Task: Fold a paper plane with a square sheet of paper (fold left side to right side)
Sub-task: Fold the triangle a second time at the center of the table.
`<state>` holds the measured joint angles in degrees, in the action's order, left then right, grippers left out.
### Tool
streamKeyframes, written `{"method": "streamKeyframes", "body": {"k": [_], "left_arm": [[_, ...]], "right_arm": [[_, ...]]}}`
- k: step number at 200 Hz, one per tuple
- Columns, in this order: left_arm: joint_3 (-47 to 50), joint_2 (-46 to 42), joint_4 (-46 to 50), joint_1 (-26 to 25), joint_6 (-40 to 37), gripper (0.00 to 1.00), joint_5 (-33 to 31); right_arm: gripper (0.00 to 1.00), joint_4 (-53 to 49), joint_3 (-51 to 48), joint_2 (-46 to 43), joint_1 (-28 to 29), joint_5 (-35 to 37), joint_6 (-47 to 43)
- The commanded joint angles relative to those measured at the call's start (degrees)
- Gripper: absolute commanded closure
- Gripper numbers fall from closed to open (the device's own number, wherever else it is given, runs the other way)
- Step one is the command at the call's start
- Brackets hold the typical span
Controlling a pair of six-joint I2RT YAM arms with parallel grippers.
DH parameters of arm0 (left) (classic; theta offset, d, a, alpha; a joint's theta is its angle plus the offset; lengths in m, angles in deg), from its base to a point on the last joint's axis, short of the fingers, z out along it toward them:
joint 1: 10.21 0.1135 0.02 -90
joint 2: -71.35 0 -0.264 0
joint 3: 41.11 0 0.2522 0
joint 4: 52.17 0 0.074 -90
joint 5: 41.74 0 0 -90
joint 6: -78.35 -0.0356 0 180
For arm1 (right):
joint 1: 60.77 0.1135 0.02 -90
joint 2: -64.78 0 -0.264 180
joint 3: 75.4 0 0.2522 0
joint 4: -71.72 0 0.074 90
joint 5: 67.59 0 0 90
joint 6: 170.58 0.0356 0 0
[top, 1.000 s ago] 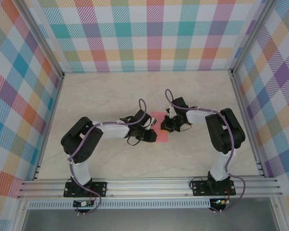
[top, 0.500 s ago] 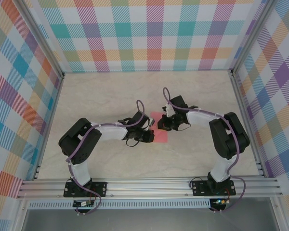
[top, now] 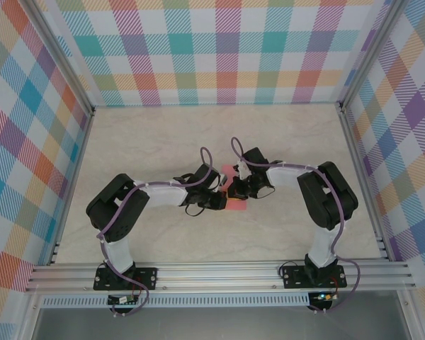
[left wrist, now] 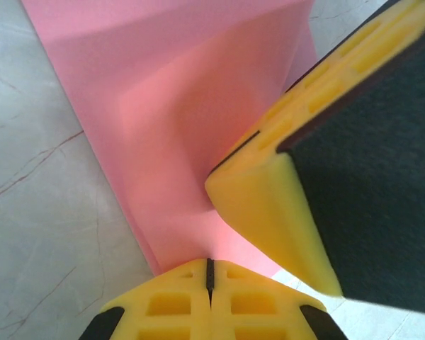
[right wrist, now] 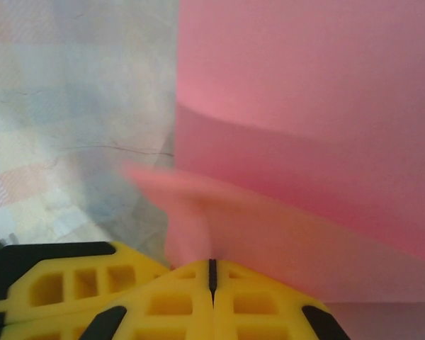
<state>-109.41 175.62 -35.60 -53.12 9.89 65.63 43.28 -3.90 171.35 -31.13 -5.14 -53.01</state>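
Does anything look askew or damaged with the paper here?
The square sheet of paper is not flat: it buckles up between the left end effector and right end effector, both shut on it. No tear shows.

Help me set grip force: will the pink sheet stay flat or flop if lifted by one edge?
Probably floppy: the sheet buckles in soft curves by the left claw. Likely light, looking thin. May crease easily, judging by the raised fold at the right claw.
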Motion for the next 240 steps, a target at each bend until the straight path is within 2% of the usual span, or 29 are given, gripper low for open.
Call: {"method": "streamKeyframes", "body": {"k": [1,30,70,168,204,240], "left_arm": [[1.59,0.39,6.74,0.29,0.6,0.99,-2.75],[1.77,0.32,7.11,0.36,0.62,1.0,-2.96],[1.99,0.71,7.56,0.29,0.45,1.0,-3.13],[2.23,-0.02,7.48,0.29,-0.02,1.0,-2.9],[1.8,-0.71,6.41,0.29,0.25,1.0,-2.47],[0.74,-0.98,5.82,0.3,0.59,1.0,-2.34]], "right_arm": [[1.0,-1.49,-0.13,1.49,0.16,1.86,-2.2],[1.0,-3.47,0.63,2.12,-0.1,5.31,-4.49],[1.0,-3.1,1.14,1.42,-2.31,5.82,-6.72],[1.0,-3.28,4.14,1.48,-11.64,5.67,-12.2],[1.0,-4.52,5.04,-3.03,-11.56,3.4,-12.0],[1.0,-1.07,0.03,-7.46,-8.93,-0.67,-8.55]]}}
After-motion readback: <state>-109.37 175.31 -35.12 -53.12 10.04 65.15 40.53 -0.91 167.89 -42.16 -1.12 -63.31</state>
